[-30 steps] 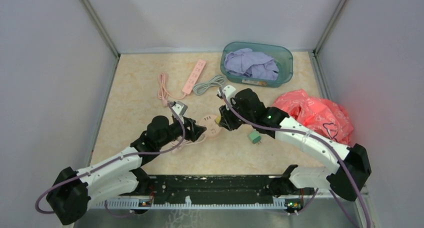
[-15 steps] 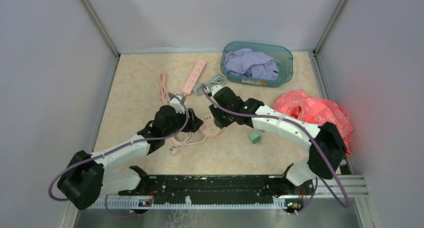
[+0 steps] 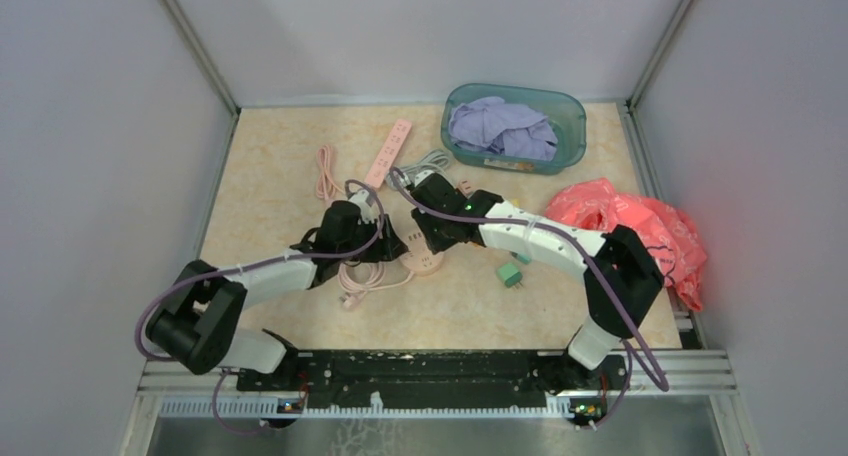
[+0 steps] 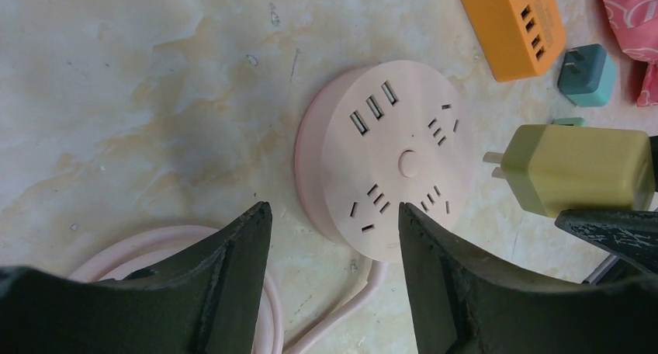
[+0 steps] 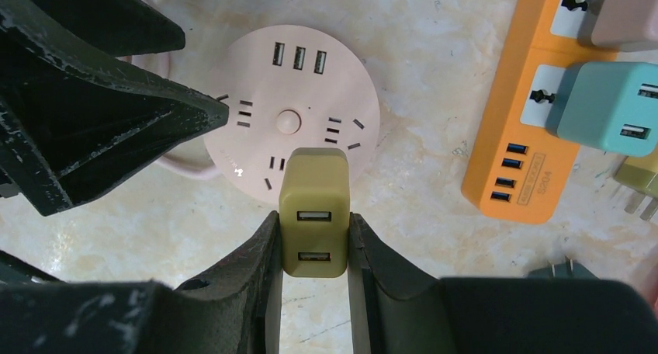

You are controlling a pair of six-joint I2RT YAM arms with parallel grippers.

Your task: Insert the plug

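Note:
A round pink socket (image 4: 388, 156) lies flat on the table, with its pink cable (image 4: 233, 241) looping beside it. It also shows in the right wrist view (image 5: 291, 125) and the top view (image 3: 428, 263). My right gripper (image 5: 314, 220) is shut on an olive USB plug (image 5: 314, 206) and holds it over the socket's edge. In the left wrist view the plug (image 4: 574, 168) has its prongs bare, just off the socket's face. My left gripper (image 4: 334, 241) is open and empty, and its fingers straddle the socket's near rim.
An orange power strip (image 5: 535, 113) carrying a teal plug (image 5: 613, 105) lies right of the socket. A loose teal plug (image 3: 510, 274), a pink strip (image 3: 388, 153), a teal basket (image 3: 570, 141) of cloth and a red bag (image 3: 640, 226) sit further off.
Both arms have reached further out. My right gripper has moved left with the olive plug to the socket. My left gripper has closed in on the socket from the left.

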